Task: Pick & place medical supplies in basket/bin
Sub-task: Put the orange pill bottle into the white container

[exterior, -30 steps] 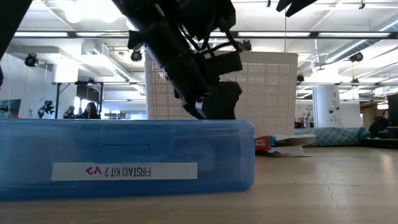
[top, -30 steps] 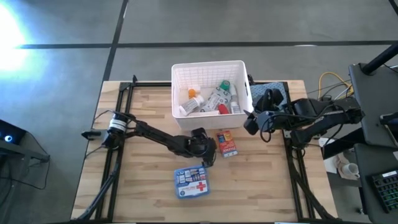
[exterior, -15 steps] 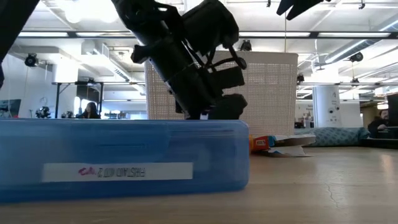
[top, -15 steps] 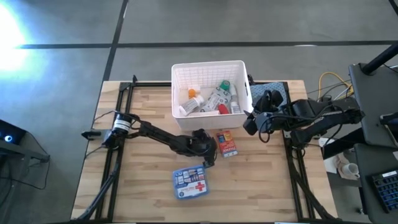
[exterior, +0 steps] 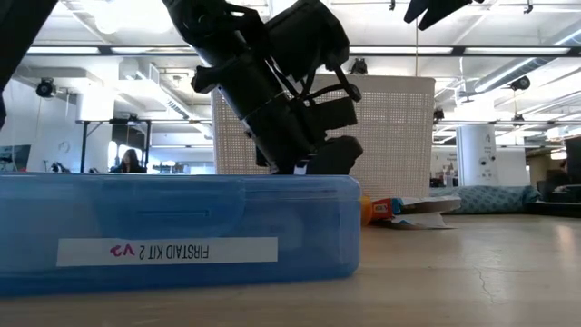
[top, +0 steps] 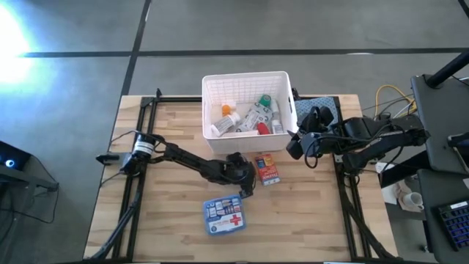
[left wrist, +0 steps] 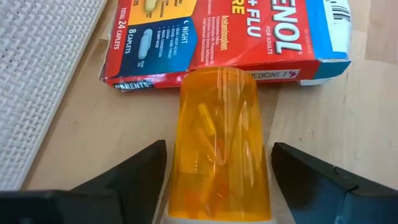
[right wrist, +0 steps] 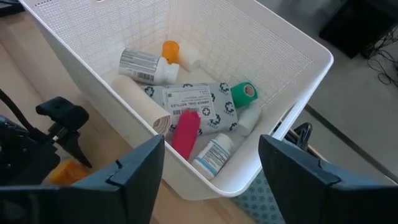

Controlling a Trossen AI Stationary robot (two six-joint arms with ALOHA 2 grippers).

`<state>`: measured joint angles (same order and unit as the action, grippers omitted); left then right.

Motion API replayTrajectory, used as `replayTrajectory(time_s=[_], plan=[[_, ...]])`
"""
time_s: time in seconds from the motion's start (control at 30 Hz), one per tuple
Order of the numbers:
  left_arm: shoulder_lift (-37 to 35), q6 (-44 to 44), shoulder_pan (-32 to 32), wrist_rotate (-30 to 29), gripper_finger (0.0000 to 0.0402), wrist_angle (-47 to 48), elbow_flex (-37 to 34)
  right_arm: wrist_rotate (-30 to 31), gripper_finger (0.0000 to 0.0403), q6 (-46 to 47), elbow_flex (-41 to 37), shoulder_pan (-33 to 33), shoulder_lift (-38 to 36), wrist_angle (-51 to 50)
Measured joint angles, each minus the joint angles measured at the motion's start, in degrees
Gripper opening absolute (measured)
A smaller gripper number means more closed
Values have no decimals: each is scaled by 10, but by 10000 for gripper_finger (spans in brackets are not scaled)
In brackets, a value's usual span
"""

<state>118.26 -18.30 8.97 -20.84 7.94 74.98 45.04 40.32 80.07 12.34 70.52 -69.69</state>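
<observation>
Nearest lies the blue first-aid kit point(top: 225, 214) on the tabletop point(top: 168, 202), beyond it the left gripper point(left wrist: 217, 171) straddles the orange vial point(left wrist: 219, 134) with fingers point(left wrist: 134, 171) apart, beside a red medicine box point(top: 267, 169), and farther right the right gripper point(right wrist: 211, 165) hovers wide by the white basket point(top: 282, 81)

Left claw point(left wrist: 217, 180) dropped lower, narrowed around orange vial point(left wrist: 219, 146).
</observation>
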Motion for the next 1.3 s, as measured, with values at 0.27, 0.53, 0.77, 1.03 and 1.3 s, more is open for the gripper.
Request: replayTrajectory(time_s=[0.27, 0.53, 0.77, 1.03, 1.3], plan=[[0, -9, 0, 0, 202, -3, 0, 0, 251, 2, 0, 0, 0, 0], [-27, -30, 5, -1, 178, 26, 0, 0, 247, 2, 0, 0, 0, 1], [-106, -84, 30, -2, 189, 106, 0, 0, 244, 2, 0, 0, 0, 5], [-235, -84, 40, -35, 190, 105, 0, 0, 245, 2, 0, 0, 0, 15], [-334, -7, 26, -116, 191, -11, 0, -3, 240, 2, 0, 0, 0, 17]])
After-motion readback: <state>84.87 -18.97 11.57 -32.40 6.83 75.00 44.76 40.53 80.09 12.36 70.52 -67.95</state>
